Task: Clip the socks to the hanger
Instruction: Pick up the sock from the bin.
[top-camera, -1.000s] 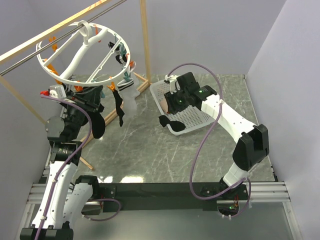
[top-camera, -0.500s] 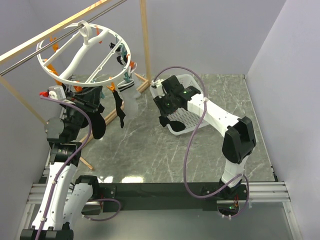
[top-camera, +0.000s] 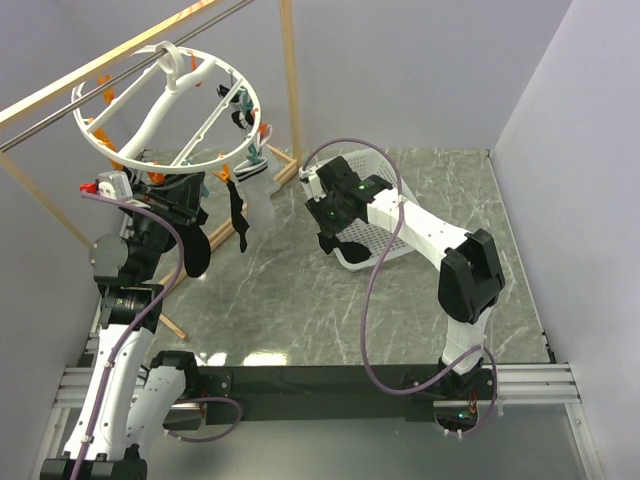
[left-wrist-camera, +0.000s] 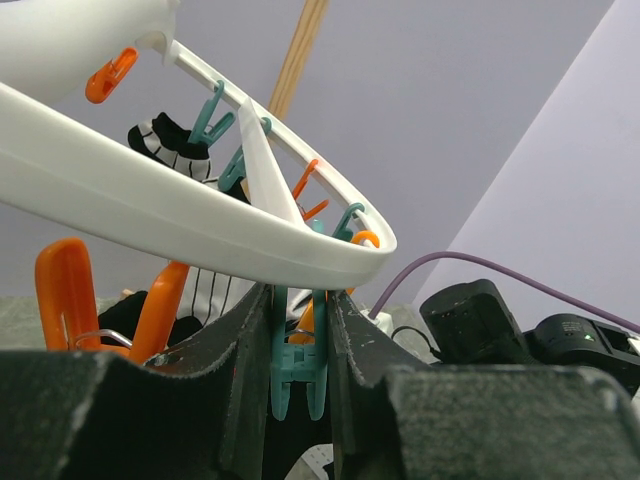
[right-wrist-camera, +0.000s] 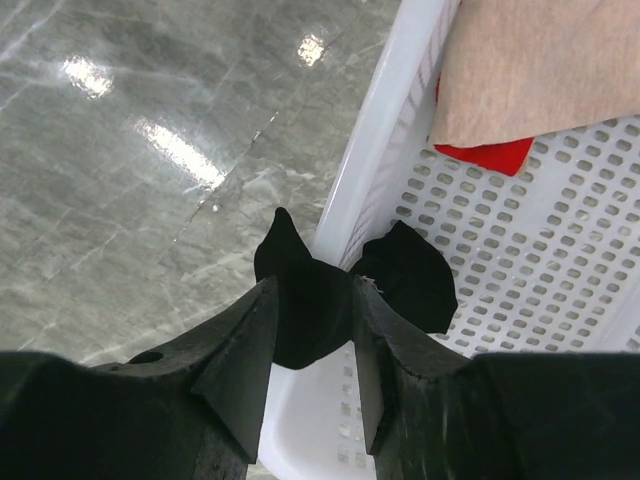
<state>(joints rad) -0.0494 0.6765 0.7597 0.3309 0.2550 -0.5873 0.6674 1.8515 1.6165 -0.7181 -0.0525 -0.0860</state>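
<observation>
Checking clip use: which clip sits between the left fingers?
The teal clip under the hanger rim; the orange clips hang outside the left gripper.

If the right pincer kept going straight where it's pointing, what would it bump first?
Probably the white basket rim, just past the black sock between the right pincer's open fingers; depth is unclear.

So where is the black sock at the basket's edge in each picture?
Top external: the sock hangs mid-picture under the right end effector, at the basket corner.
Left wrist: not in it.
Right wrist: low centre, between the fingers, across the rim.
Shared landmark: the white basket, in the top and right wrist views.
</observation>
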